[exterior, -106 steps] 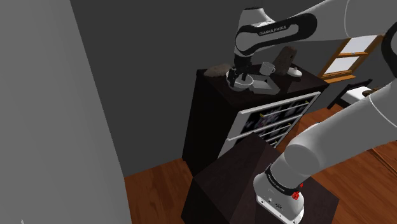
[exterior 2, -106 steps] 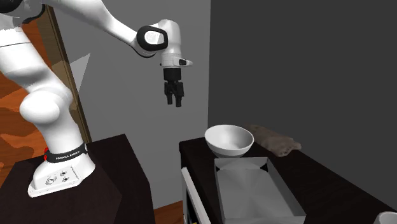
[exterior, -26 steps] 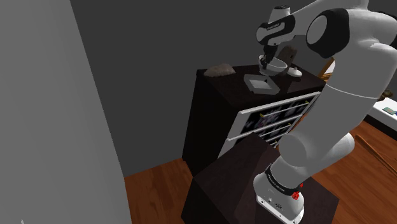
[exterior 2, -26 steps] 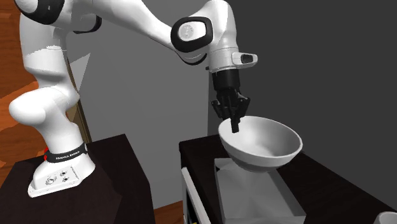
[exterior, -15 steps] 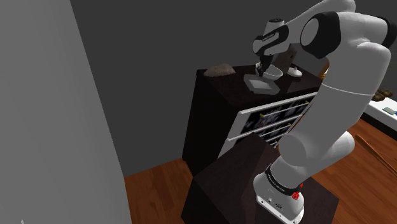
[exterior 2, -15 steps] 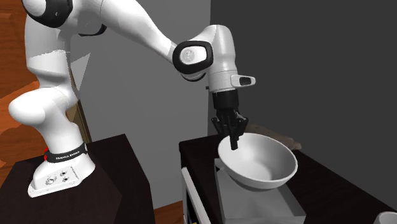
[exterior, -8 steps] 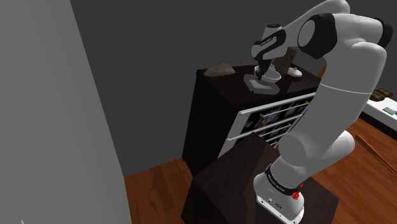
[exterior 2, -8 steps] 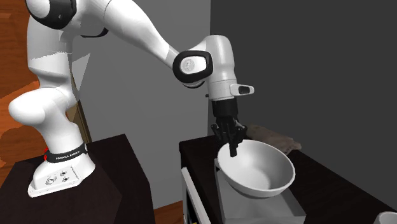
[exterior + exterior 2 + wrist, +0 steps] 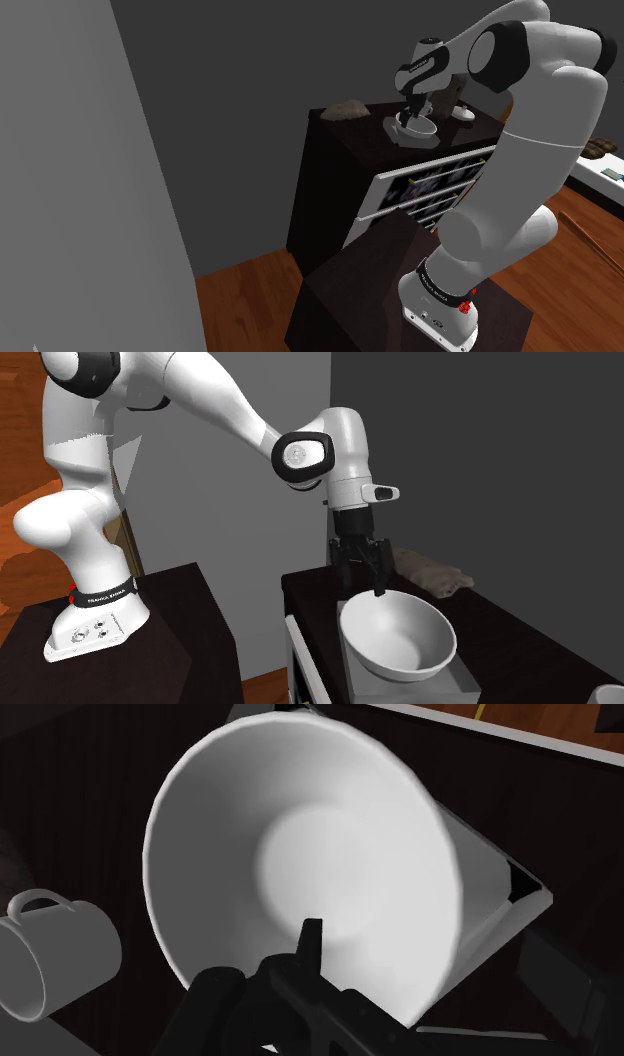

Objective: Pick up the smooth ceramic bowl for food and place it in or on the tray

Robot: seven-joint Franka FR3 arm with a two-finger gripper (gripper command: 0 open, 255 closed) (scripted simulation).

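The white arm [image 9: 200, 392] is seen reaching from its dark stand [image 9: 170, 622] over a dark cabinet [image 9: 330, 180], whose front carries pale drawer rails. On the cabinet top a plain white bowl [image 9: 400, 637] is seated in a shallow grey tray [image 9: 495, 894], tilted, with its rim slanting to one side; most of the tray is covered by it, and only a corner and an edge of the tray are left showing past the rim. The black tool [image 9: 362, 592] is held at the far left rim of the bowl, pointing down, and its two fingers are spread apart, so nothing is gripped. In the wrist view one finger [image 9: 311, 939] is seen inside the bowl and the rim passes between the two; whether that finger touches the inner wall cannot be judged from these angles. A pale mug [image 9: 45, 954] is seen on the cabinet top near the bowl but apart from it, outside the tray. A folded brownish cloth [image 9: 430, 572] lies behind the bowl, toward the wall.
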